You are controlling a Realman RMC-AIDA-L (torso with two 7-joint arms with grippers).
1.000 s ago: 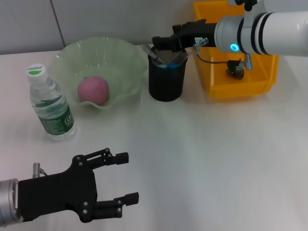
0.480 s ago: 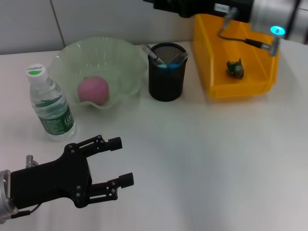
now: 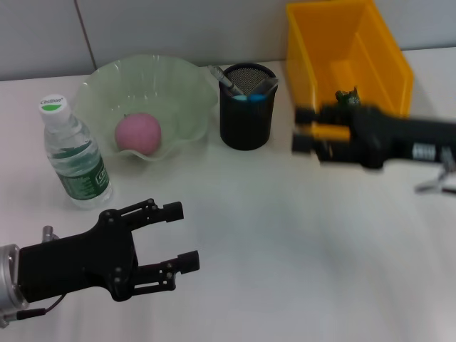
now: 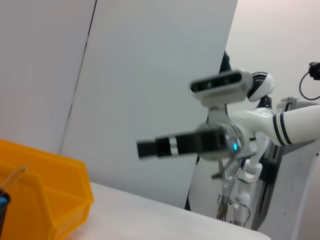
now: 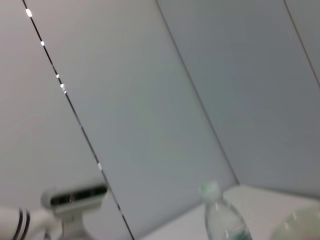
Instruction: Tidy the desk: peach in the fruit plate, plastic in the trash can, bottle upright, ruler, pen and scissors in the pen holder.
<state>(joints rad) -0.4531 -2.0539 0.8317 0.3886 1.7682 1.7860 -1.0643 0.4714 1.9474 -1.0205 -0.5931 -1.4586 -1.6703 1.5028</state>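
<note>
In the head view the left gripper hovers at the lower left of the frame, its 2 fingers spread and holding nothing. The right gripper sits at centre right, blurred, in front of the yellow bin; its jaws look slightly apart around nothing. The peach lies in the green plate at upper left. The bottle stands upright at left. The black pen holder at upper centre holds several items
</note>
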